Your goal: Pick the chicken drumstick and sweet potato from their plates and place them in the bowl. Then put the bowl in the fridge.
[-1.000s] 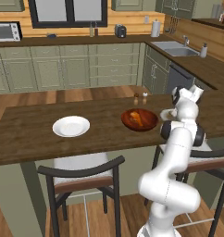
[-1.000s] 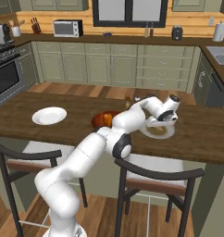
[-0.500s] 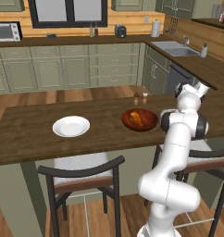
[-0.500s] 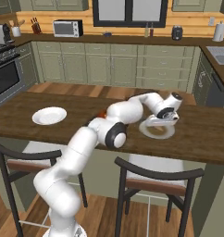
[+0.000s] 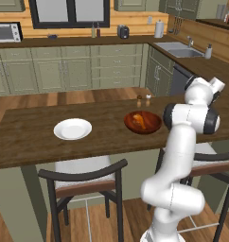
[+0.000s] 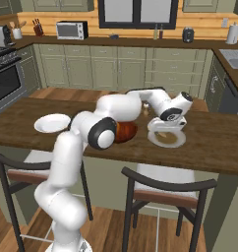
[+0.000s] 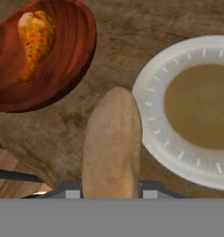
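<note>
Sweet potato (image 7: 112, 143), pale tan and long, sat clamped in the claw (image 7: 111, 190), its near end sunk between the two finger tips and its far end reaching over the dark wooden bench (image 7: 114, 55). In the hand view it hung above bare wood, between the reddish-brown bowl (image 7: 63, 60) on its left and a white plate (image 7: 155, 134) on its right, its tip just beside the plate's rim. The chicken drumstick (image 7: 34, 39) lay inside the bowl, near its middle.

From the right base view the white arm rose from the floor, bent at its dark elbow and stretched right across the bench, the claw (image 6: 165, 129) pointing down over the plate (image 6: 166, 141) near the bowl (image 6: 126, 131). In the left base view the bowl (image 5: 143, 122) stood right of a second white plate (image 5: 73, 128), well apart from it, with the drumstick (image 5: 139, 120) showing orange inside.
</note>
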Robot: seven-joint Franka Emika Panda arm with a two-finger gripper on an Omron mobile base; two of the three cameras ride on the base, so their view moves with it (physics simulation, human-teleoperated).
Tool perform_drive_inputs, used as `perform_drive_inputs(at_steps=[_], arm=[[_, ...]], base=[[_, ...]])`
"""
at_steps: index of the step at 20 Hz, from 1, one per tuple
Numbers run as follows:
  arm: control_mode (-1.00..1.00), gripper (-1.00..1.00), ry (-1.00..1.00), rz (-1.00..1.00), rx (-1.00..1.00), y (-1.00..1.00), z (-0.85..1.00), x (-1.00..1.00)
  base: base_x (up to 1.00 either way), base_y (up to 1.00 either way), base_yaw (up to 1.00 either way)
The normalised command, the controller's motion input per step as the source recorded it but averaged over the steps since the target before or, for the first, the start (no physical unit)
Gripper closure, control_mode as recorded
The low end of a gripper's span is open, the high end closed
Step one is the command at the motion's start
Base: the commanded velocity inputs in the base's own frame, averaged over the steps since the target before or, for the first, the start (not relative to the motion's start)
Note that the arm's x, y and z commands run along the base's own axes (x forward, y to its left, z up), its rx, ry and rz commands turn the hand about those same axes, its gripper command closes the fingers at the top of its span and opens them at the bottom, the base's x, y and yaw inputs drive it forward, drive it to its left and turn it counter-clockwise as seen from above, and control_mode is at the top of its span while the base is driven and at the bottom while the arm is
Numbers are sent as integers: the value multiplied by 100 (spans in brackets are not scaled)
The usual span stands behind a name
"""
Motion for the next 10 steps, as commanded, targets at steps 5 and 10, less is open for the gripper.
perform_drive_inputs(at_steps=[5,10], arm=[[-100,100,0,0,0,98,61,-1],[-100,100,0,-1,0,100,12,24]], base=[[0,0,0],[0,0,0]])
